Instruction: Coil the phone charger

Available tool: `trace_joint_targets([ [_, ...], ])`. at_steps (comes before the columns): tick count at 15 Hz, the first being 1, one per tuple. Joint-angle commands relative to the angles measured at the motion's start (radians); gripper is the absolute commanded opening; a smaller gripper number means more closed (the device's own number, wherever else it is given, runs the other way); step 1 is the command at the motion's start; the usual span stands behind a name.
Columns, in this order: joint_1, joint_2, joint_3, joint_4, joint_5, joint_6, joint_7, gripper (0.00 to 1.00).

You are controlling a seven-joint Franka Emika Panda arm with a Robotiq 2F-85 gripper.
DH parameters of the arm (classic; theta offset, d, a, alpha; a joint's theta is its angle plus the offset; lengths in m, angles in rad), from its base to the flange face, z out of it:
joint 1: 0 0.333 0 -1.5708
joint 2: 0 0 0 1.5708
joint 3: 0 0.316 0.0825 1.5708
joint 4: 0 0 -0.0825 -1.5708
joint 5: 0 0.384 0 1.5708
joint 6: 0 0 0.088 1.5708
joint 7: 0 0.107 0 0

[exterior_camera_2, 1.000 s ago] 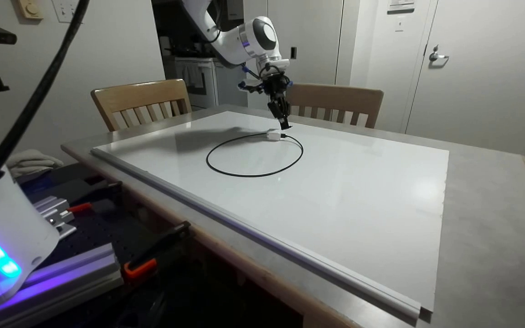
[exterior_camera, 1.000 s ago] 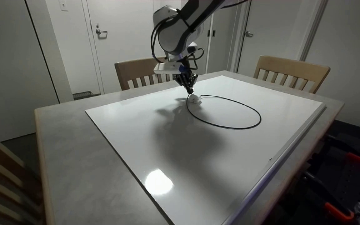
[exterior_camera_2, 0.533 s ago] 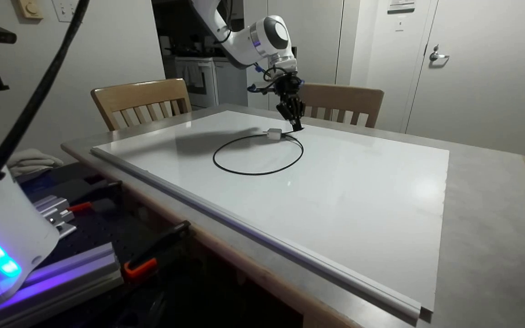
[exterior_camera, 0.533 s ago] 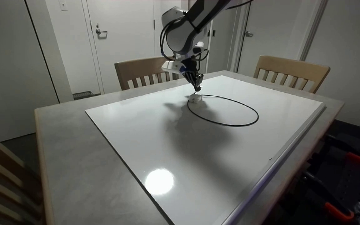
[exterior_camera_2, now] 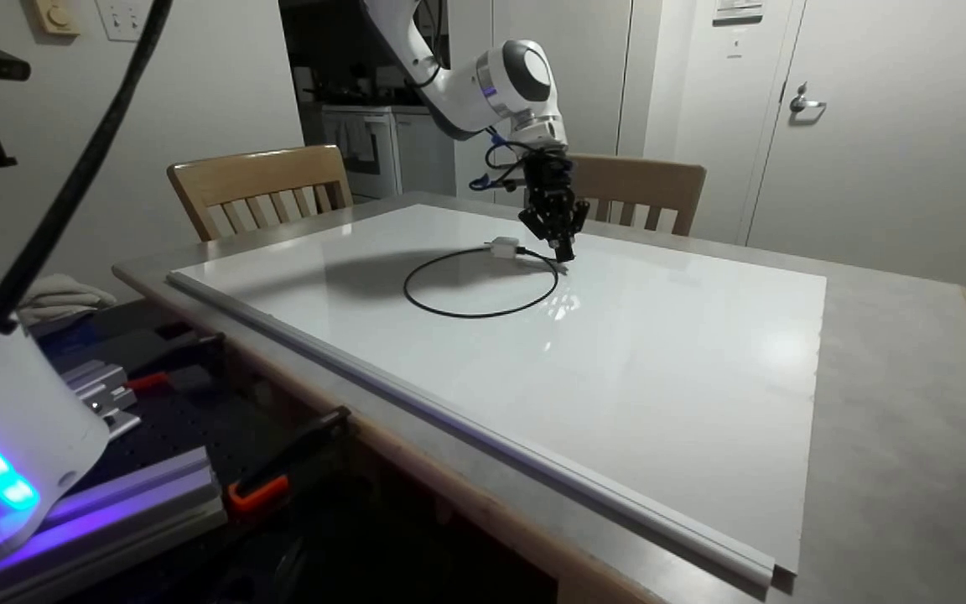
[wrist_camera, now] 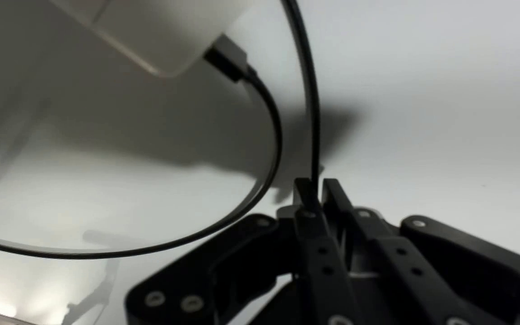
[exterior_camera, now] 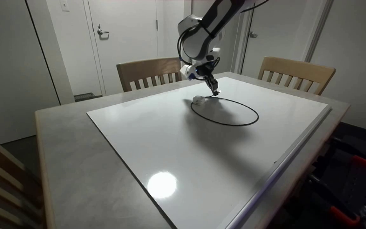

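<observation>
A phone charger's black cable (exterior_camera_2: 472,316) runs from left of its white power block (exterior_camera_2: 504,247) around the near side to its right in an exterior view, a single loose loop that could spring wide, as nothing appears to bind it. The block, probably light and resting on a glossy white board (exterior_camera_2: 659,377), risks skidding or tipping should the cable be pulled taut. Just to the block's right, the robot's hand (wrist_camera: 317,183), fingertips pinched on the cable, may lose so thin a strand mid-turn. Beneath the block, the board covers much of a grey worktop (exterior_camera_2: 894,377). Around the block, left to right: the robot's base (exterior_camera_2: 38,403), well left; a wooden chair (exterior_camera_2: 261,178), beyond and left; a matching chair (exterior_camera_2: 642,176), beyond and right; a pale door (exterior_camera_2: 902,151), far right.
</observation>
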Motion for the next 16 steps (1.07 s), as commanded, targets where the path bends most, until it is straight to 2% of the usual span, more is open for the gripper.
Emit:
trace_joint_targets([
  [1, -0.024, -0.013, 0.025, -0.019, -0.024, -0.002, 0.033, 0.09],
  [4, -0.027, -0.047, 0.025, -0.075, -0.026, 0.007, 0.057, 0.09],
  [5, -0.027, -0.053, 0.025, -0.082, -0.026, 0.007, 0.058, 0.02],
  [6, -0.024, -0.045, 0.019, -0.070, -0.028, 0.000, 0.078, 0.02],
  [11, -0.007, -0.026, -0.022, -0.061, -0.053, -0.092, 0.344, 0.02],
  [16, -0.036, -0.034, -0.009, -0.072, -0.072, -0.180, 0.486, 0.02],
])
